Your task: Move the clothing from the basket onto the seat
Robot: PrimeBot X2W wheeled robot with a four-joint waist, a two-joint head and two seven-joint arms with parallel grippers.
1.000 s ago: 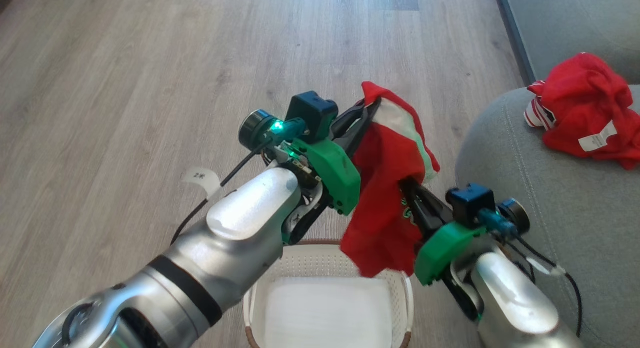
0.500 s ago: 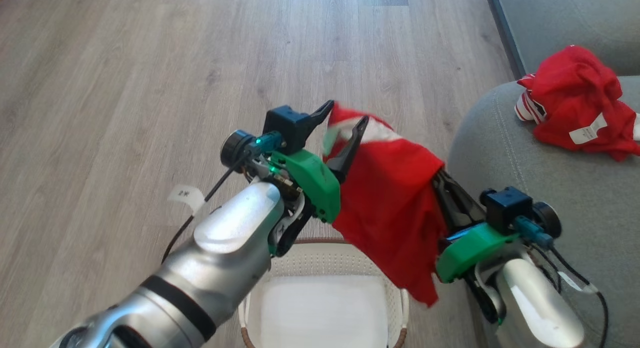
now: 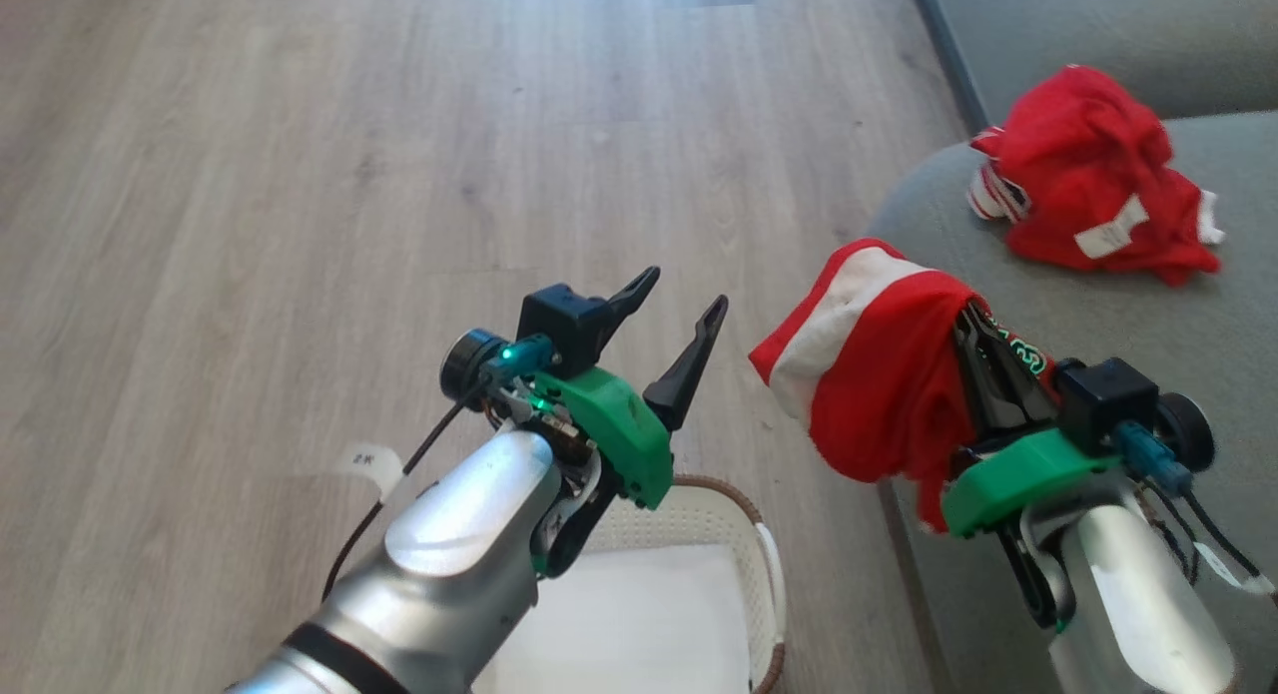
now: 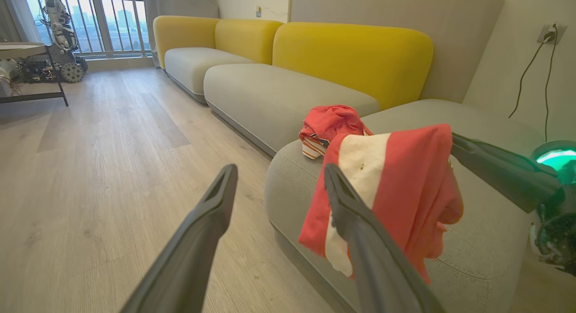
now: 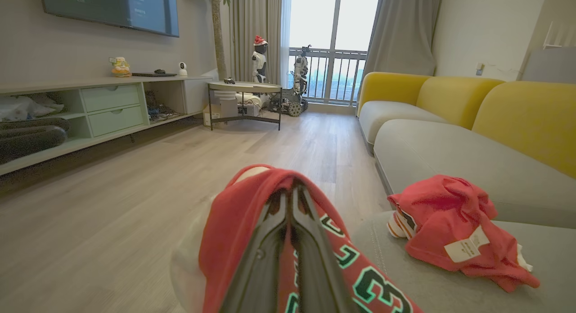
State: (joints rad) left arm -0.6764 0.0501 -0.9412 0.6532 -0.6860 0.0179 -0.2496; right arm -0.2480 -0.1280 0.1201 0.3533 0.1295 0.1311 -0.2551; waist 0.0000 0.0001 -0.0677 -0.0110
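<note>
My right gripper (image 3: 966,315) is shut on a red piece of clothing (image 3: 869,384) with a white band and green-edged numerals. It hangs over the rounded left edge of the grey seat (image 3: 1148,305). In the right wrist view the fingers (image 5: 291,191) are pressed together with the fabric (image 5: 234,227) draped around them. My left gripper (image 3: 686,293) stands open and empty to the left of it, above the basket (image 3: 764,549), whose white bottom shows. A second red garment (image 3: 1083,175) lies crumpled on the seat, further back.
Pale wood floor (image 3: 300,175) spreads to the left and ahead. More grey sofa cushions with yellow backs (image 4: 351,56) run beyond the seat. A low table (image 5: 243,88), a wall shelf (image 5: 90,106) and other robots by the window (image 5: 299,79) stand far off.
My left gripper has opened and let go of the red garment. My right gripper has carried the garment right, to the seat's edge. The head camera has turned to the right.
</note>
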